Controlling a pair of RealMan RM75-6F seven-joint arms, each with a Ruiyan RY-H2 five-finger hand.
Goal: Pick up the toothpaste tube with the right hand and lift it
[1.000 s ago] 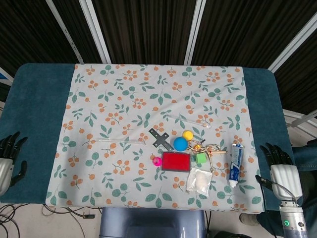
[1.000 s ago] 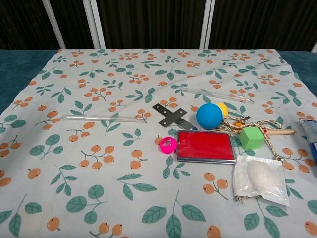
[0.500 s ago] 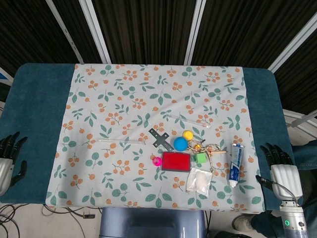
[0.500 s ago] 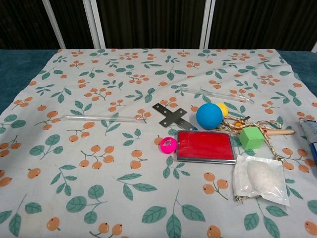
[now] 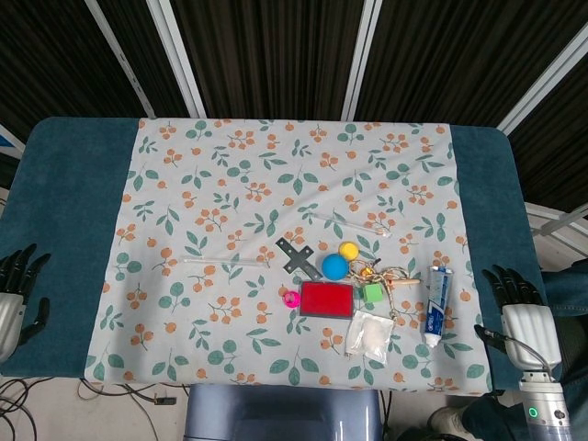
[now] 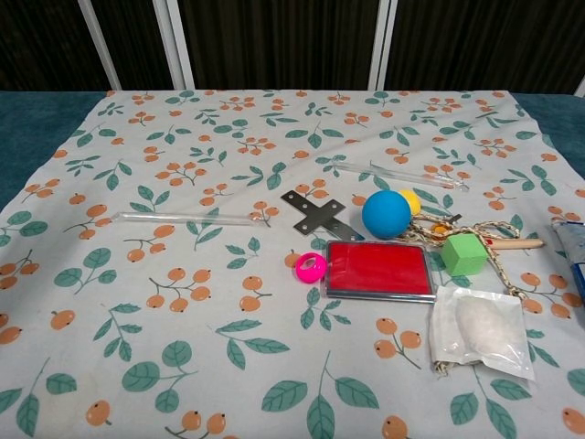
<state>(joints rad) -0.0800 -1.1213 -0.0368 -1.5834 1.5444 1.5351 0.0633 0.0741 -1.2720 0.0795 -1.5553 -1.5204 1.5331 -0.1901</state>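
white toothpaste tube [image 5: 437, 306] hasn't moved; right hand [image 5: 522, 315] still rests beside it, fingers seemingly spread and empty, like left hand [image 5: 13, 292]. the reach hasn't begun.

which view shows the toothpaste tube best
The head view: the whole toothpaste tube lies there on the cloth, cap toward the near edge. The chest view catches only a sliver of it at the right frame edge.

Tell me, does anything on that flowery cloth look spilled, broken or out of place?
Nothing stands out. The toothpaste tube lies flat and whole near the right hand. The other small things, such as the blue ball and red box, sit unspilled nearby.
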